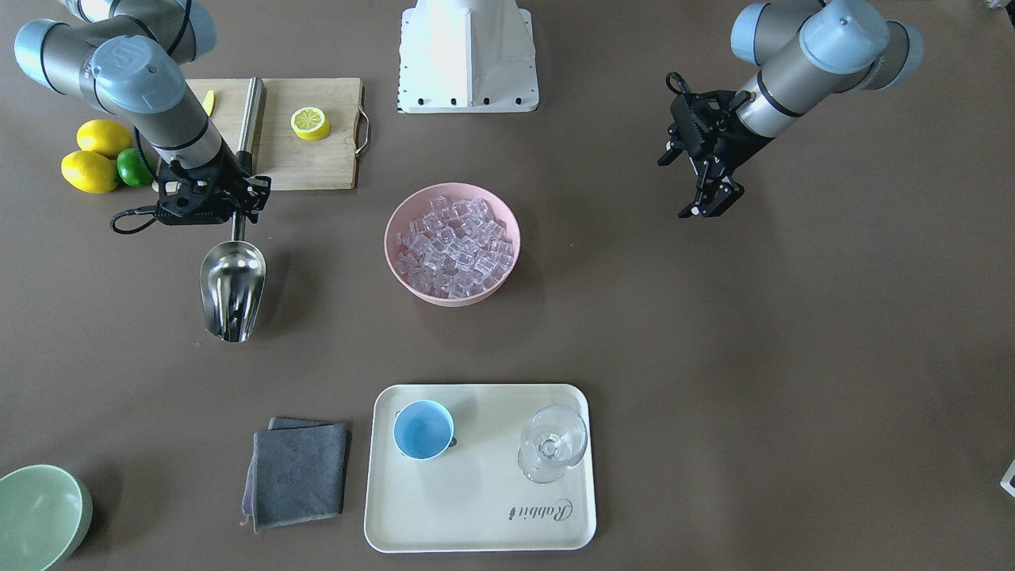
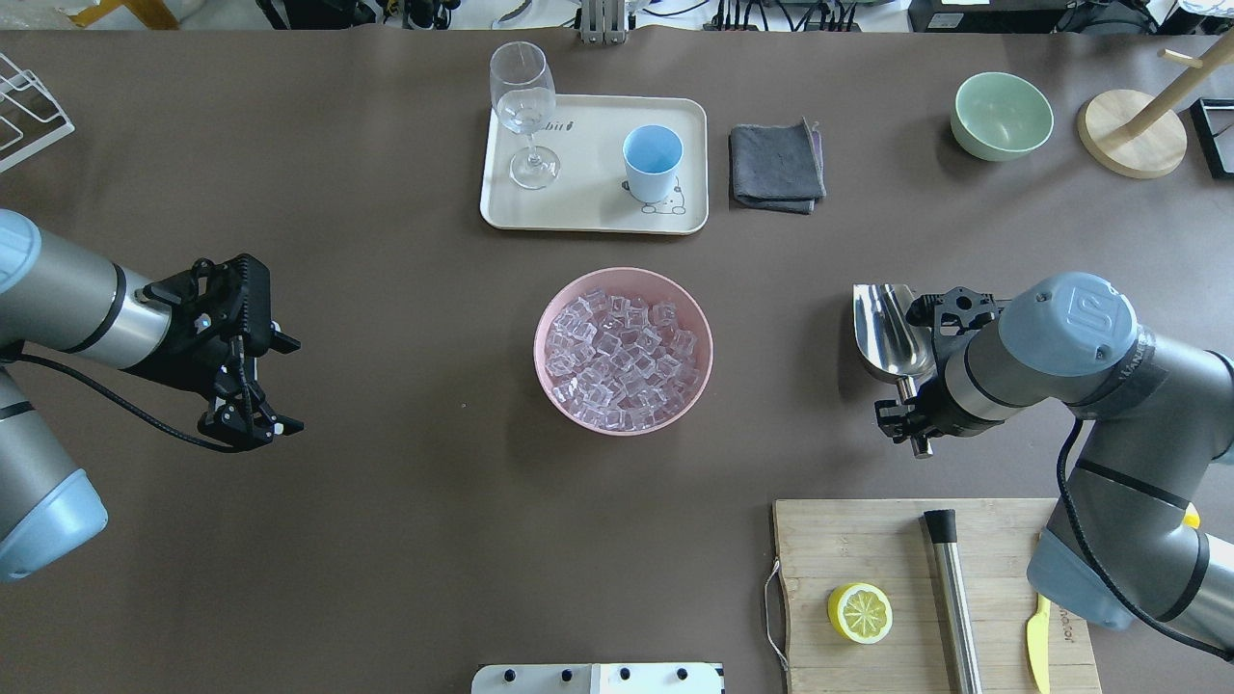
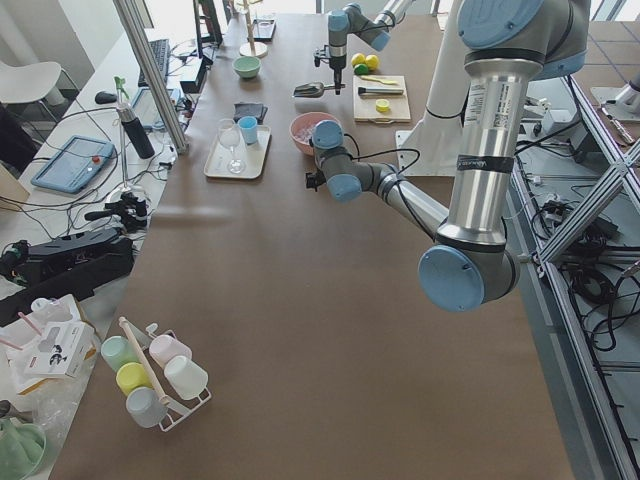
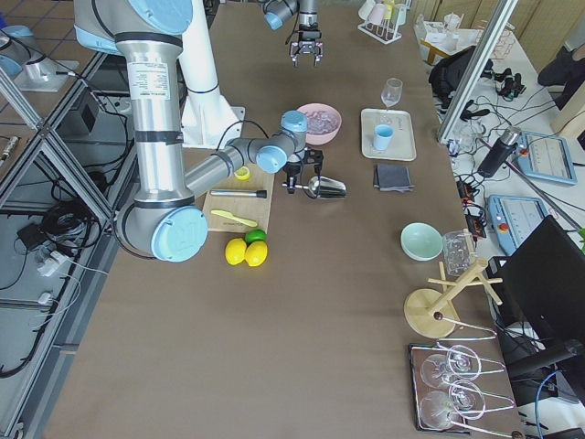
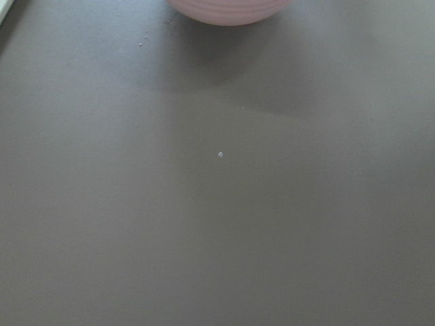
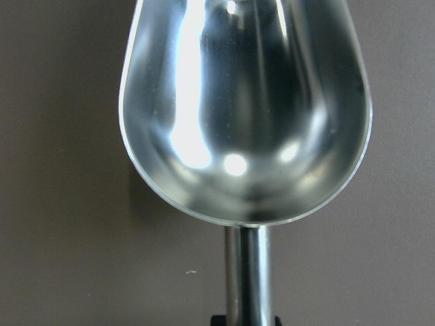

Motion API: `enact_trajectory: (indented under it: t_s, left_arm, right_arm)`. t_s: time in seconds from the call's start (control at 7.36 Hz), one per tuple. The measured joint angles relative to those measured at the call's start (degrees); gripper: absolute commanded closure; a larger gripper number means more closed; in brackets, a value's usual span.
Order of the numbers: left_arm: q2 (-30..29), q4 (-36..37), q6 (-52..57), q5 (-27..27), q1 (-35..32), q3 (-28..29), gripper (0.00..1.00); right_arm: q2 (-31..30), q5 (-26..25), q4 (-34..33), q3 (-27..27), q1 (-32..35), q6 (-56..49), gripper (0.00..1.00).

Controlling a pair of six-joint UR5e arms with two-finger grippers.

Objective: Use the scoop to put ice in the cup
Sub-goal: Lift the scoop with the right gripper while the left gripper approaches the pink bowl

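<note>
The ice (image 1: 452,242) is a heap of clear cubes in the pink bowl (image 1: 507,274) at the table's middle; it also shows in the overhead view (image 2: 622,352). The light-blue cup (image 1: 423,429) stands empty on the cream tray (image 1: 476,515), upright (image 2: 652,159). My right gripper (image 1: 236,216) is shut on the thin handle of the steel scoop (image 1: 231,289) (image 2: 889,330), to the robot's right of the bowl. The trough is empty (image 6: 245,109) and sits level just above the table. My left gripper (image 1: 710,205) is open and empty on the bowl's other side (image 2: 255,424).
A clear stemmed glass (image 1: 553,440) stands on the tray beside the cup. A grey cloth (image 1: 297,472) lies by the tray and a pale-green bowl (image 1: 36,515) beyond it. A cutting board (image 1: 309,159) with half a lemon and a steel cylinder (image 2: 950,588) lies behind the scoop.
</note>
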Motion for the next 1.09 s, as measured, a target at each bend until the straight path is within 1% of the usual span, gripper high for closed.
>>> enact_trajectory:
  t_s: [0.14,0.27,0.41,0.54,0.68,0.81,0.95,1.09]
  left_arm:
    - [-0.92,-0.52,-0.07,2.57,2.53,0.26,0.02]
    - [-1.77,-2.62,-0.13,5.66,4.46,0.51,0.02]
    - [-2.32,-4.82,-0.11,8.42,5.93,0.53,0.02]
    - [-3.19,-6.40,-0.11,9.88,7.94,1.12,0.02]
    - [-4.47,-8.16,-0.08,10.56,9.45,2.59,0.02]
    - [-5.32,-9.26,-0.05,11.32,10.26,3.62,0.02]
    - [-5.75,-9.81,-0.01,13.59,10.89,4.02,0.02]
    - [-6.03,-10.10,0.02,15.94,12.21,4.14,0.02]
  right_arm:
    - [-0.08,-0.27,-3.19,2.93,1.18,-0.15,1.00]
    - [0.08,-0.83,-8.21,6.70,3.02,-1.53,1.00]
    - [0.28,-0.72,-12.93,9.85,6.43,-7.92,1.00]
    - [0.75,-0.18,-16.54,11.67,9.85,-15.68,1.00]
    - [1.17,0.55,-18.67,12.83,12.14,-20.72,1.00]
    - [1.60,2.05,-20.90,13.61,13.40,-23.81,1.00]
    - [2.46,3.38,-24.32,14.47,13.95,-28.29,1.00]
    - [3.02,3.95,-28.13,16.67,14.38,-34.80,1.00]
